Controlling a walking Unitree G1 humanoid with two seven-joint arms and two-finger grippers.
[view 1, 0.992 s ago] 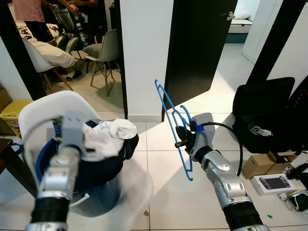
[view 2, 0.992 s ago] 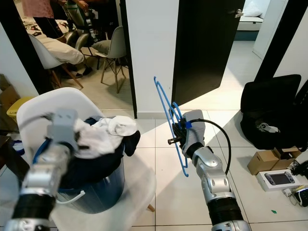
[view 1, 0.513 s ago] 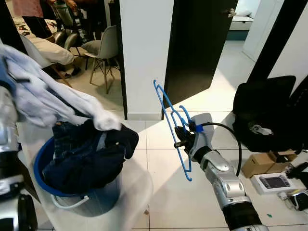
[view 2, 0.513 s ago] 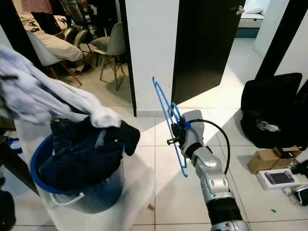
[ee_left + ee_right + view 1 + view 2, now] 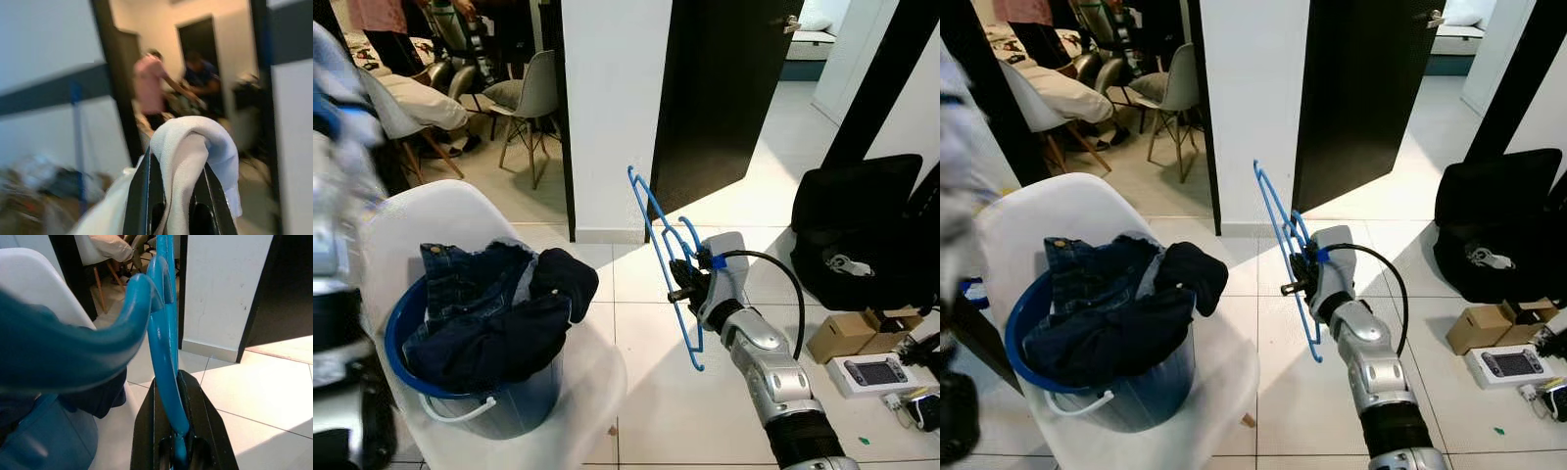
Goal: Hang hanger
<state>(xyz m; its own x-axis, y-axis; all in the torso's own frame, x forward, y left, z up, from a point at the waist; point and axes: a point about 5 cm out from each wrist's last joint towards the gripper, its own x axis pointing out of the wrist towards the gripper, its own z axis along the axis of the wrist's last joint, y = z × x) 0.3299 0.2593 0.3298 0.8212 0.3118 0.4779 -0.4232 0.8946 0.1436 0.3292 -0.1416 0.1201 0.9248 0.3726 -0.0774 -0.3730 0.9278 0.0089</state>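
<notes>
Across the lower left of the head views stood a white chair (image 5: 1058, 211) carrying a blue bucket (image 5: 1107, 397) heaped with dark denim clothes (image 5: 1116, 313). At the far right lay a black bag (image 5: 862, 230), with cardboard boxes (image 5: 847, 338) and a small device (image 5: 871, 372) on the floor below it. A dark door (image 5: 1361, 88) and a white wall (image 5: 1253, 98) filled the upper centre.

At the centre of the frame the right gripper (image 5: 172, 428) held the blue hanger (image 5: 664, 255) upright, its black fingers (image 5: 146, 431) pressed together on the hanger's thin bar. In the left wrist view the left gripper (image 5: 172, 196) was raised, its fingers pinching a white cloth (image 5: 190, 147) that draped over them; blurred people stood in the room beyond.

The hanger was gripped on one narrow bar, so it could probably pivot or slip between the fingers if the arm swung quickly. The loose cloth hung from a small pinch and could drop, or snag the hanger if the two were brought together carelessly.

No writing or brand could be read in any view.
</notes>
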